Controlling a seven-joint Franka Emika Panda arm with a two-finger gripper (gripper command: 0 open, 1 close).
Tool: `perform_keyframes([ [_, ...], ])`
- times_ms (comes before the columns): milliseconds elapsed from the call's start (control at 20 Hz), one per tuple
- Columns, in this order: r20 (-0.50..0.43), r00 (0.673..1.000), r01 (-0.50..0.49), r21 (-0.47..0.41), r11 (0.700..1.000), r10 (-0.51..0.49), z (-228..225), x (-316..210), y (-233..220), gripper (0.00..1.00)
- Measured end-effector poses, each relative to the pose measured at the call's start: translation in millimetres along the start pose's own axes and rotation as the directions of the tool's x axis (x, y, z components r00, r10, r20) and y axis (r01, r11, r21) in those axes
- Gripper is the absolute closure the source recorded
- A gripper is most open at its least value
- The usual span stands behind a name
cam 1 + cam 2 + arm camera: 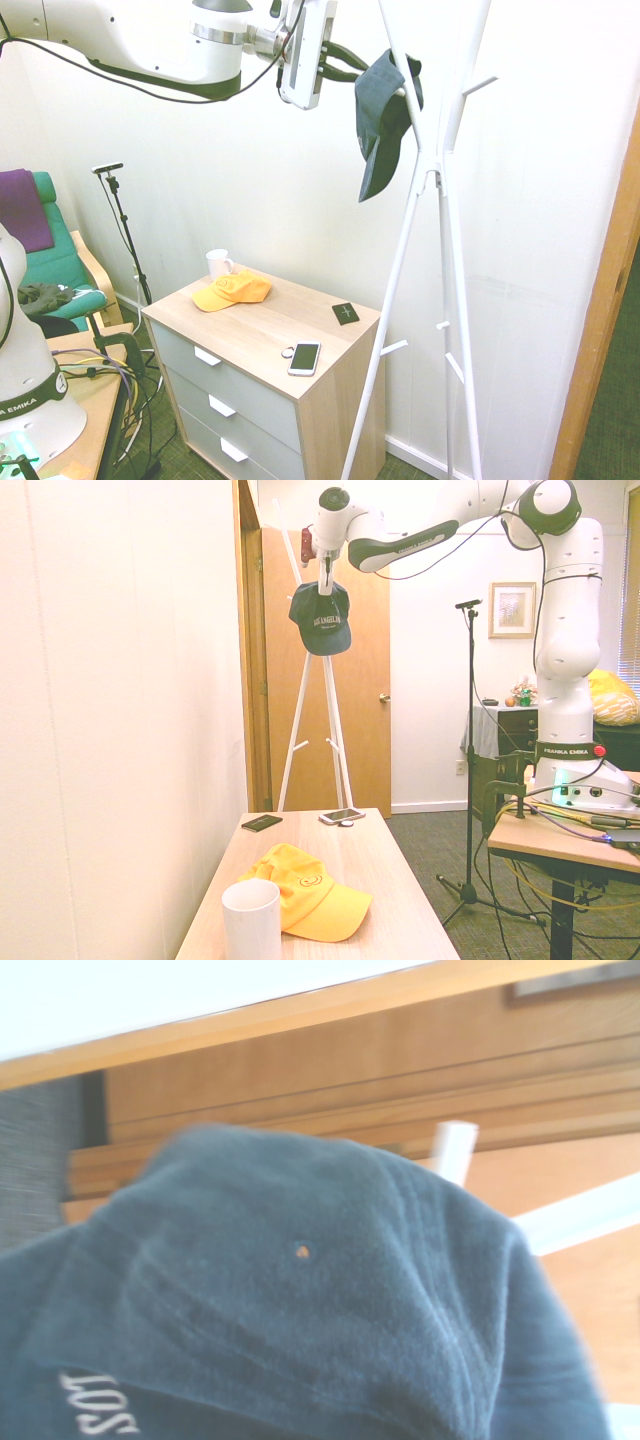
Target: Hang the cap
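Observation:
The cap (383, 110) is dark slate blue with light lettering and hangs high up against the upper poles of the white coat rack (430, 175), brim pointing down. My gripper (352, 62) reaches it from the left and is shut on the fabric at its top. From the other side, the cap (320, 620) dangles under the gripper (325, 580) in front of the rack (298, 695). Up close, the cap's crown (300, 1310) fills the wrist view, with a white peg end (453, 1150) just behind it.
Below stands a wooden dresser (262, 335) bearing an orange-yellow cap (232, 291), a white mug (218, 264), a phone (304, 357) and a small black wallet (346, 313). The wall lies right behind the rack. A wooden door (365, 680) is beside it.

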State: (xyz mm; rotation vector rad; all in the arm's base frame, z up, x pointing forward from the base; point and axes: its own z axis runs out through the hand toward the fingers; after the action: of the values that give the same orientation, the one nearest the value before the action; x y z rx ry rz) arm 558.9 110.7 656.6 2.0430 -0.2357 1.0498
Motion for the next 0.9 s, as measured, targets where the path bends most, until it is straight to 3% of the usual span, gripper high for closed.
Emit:
perform_keyframes([
  [900, 0.023, 0.999, -0.030, 0.011, 0.999, 0.030, 16, -26, -11, 0.00],
])
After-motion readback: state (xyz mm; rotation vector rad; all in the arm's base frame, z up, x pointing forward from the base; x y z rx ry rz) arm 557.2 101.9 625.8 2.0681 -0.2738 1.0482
